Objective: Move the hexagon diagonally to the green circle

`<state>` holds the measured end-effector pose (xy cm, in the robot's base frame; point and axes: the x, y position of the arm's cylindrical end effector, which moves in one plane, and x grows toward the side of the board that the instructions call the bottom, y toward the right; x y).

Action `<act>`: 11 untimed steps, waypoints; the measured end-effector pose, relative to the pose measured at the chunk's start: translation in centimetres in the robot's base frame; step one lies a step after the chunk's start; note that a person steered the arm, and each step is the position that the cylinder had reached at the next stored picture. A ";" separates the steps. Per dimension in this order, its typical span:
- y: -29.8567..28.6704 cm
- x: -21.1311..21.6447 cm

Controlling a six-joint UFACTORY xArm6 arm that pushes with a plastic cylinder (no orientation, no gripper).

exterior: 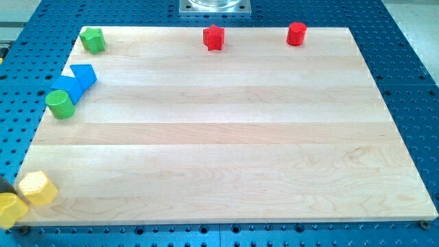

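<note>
Nearest you, the yellow hexagon [37, 188] sits at the surface's [226, 137] near-left corner — light, rigid, slippery; push its near-left face toward the green circle [60, 103]. Claw tip only partly visible — state unknowable.

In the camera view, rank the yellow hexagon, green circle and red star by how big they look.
1. Yellow hexagon, largest, though nearest the view's bottom.
2. Green circle.
3. Red star, smallest.

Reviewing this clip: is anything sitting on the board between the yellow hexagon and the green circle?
Nothing visible blocks it. The yellow hexagon sits at the view's bottom-left; the green circle is up the left edge, with bare board between. The blue blocks lie beyond the circle. My tip is partly in view.
</note>
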<state>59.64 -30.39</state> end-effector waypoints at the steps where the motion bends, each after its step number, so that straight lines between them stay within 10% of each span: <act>1: 0.0 0.9; 6: 10.8 -0.6; 11: 7.8 -1.4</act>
